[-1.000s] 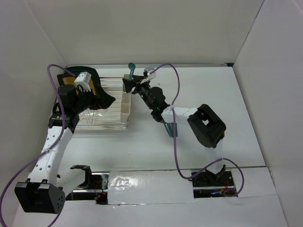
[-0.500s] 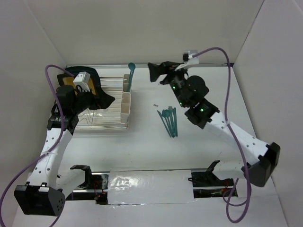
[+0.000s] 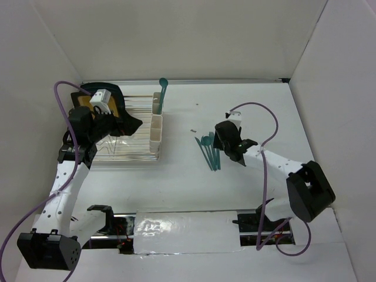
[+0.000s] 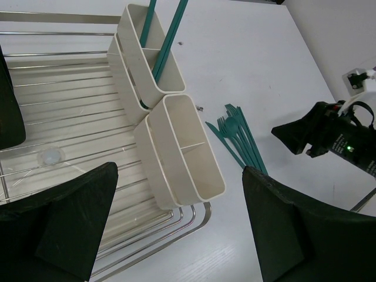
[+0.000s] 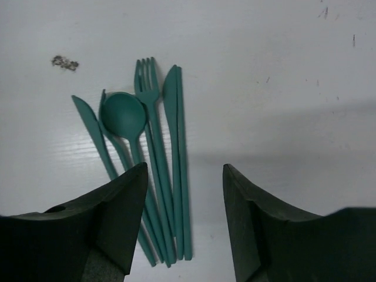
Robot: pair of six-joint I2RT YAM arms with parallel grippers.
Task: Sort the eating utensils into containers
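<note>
The right gripper (image 5: 183, 176) hangs released and empty just above the eating utensils (image 5: 123, 114), bunched on the table (image 5: 282, 70) right of the containers (image 4: 150, 161). Closing here could pinch 2 overlapping handles together or scatter the bunch. The left gripper (image 4: 179, 176) gapes empty over the rack (image 4: 59, 100).

The table (image 3: 276, 111) is free along its far edge and its right side; a gripper could pass there. The dish rack (image 3: 126, 154) fills the far left corner, with the containers (image 3: 156, 134) along its right side. Between them and the utensils (image 3: 210, 155) mid-table lies an open strip. The right gripper (image 3: 220, 143) hangs just over the utensils.
</note>
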